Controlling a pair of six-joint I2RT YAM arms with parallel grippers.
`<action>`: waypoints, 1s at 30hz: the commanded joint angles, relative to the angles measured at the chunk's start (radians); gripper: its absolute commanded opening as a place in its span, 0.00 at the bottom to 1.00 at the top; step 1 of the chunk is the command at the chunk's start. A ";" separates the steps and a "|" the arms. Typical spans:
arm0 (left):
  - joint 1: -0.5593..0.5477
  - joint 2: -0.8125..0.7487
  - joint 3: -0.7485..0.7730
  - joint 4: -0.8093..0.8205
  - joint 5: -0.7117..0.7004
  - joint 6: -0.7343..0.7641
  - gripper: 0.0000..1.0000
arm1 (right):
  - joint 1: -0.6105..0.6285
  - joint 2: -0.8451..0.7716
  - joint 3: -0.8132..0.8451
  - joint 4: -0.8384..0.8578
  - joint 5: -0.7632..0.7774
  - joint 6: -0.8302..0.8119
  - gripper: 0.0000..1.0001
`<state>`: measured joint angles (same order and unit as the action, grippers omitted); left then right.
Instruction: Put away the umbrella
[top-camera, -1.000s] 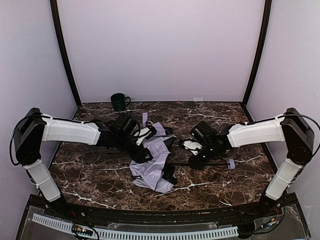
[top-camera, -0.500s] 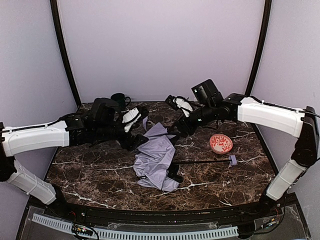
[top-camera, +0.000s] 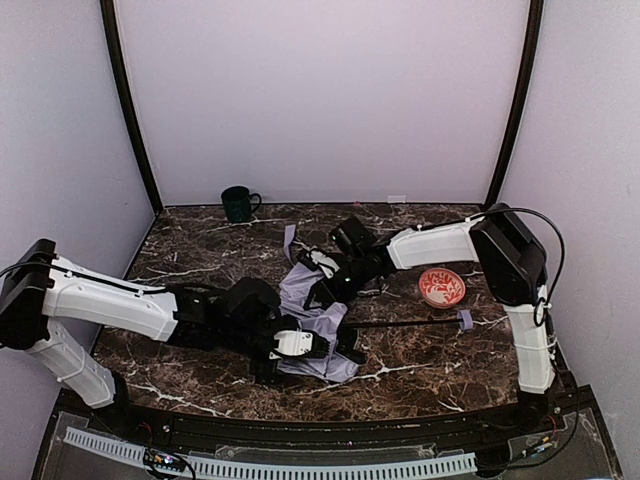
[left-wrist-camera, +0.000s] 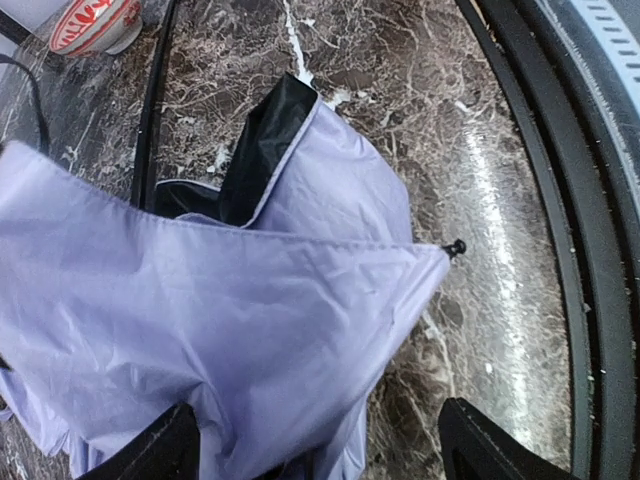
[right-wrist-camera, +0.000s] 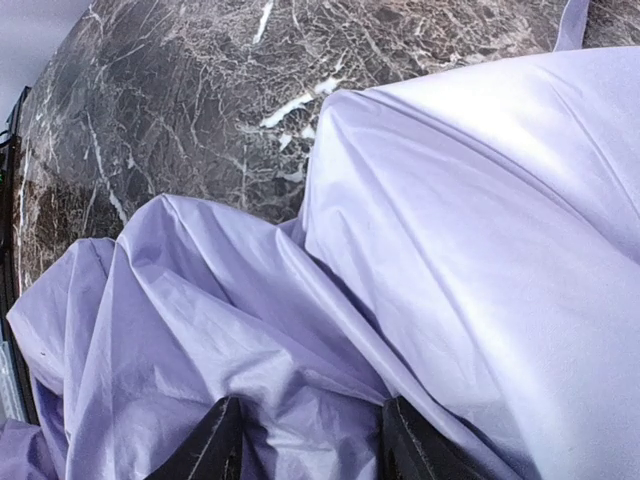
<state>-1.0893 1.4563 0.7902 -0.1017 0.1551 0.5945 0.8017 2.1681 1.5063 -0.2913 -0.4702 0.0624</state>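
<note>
The umbrella (top-camera: 312, 312) lies crumpled mid-table, lavender fabric out and black lining showing in places. Its thin black shaft (top-camera: 400, 324) runs right to the small lavender handle (top-camera: 463, 322). My left gripper (top-camera: 300, 345) is at the fabric's near edge. In the left wrist view the left gripper (left-wrist-camera: 320, 452) is wide open, with the fabric (left-wrist-camera: 200, 300) reaching between the fingers. My right gripper (top-camera: 326, 277) is at the fabric's far edge. In the right wrist view the right gripper (right-wrist-camera: 310, 445) is part open, with bunched fabric (right-wrist-camera: 450, 200) between the fingers.
A red-patterned bowl (top-camera: 441, 287) sits right of the umbrella, just beyond the shaft, and shows in the left wrist view (left-wrist-camera: 95, 25). A dark green mug (top-camera: 238, 203) stands at the back left by the wall. The table's black front rim (left-wrist-camera: 560, 250) is close to the left gripper.
Both arms have moved level over the umbrella: the left gripper swung to its near edge, the right to its far edge. The fabric has shifted slightly.
</note>
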 joint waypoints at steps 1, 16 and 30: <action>-0.023 0.099 -0.008 0.188 -0.069 0.063 0.85 | 0.005 0.061 0.022 -0.026 -0.054 0.005 0.47; 0.032 0.044 0.082 0.259 -0.072 -0.106 0.00 | 0.008 0.075 -0.104 -0.084 -0.171 -0.060 0.43; 0.276 0.182 0.075 0.242 -0.061 -0.441 0.00 | 0.018 0.050 -0.161 -0.075 -0.369 -0.114 0.42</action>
<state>-0.8787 1.5547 0.8555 0.1505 0.2504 0.2520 0.7883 2.1769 1.3956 -0.2207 -0.7784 -0.0757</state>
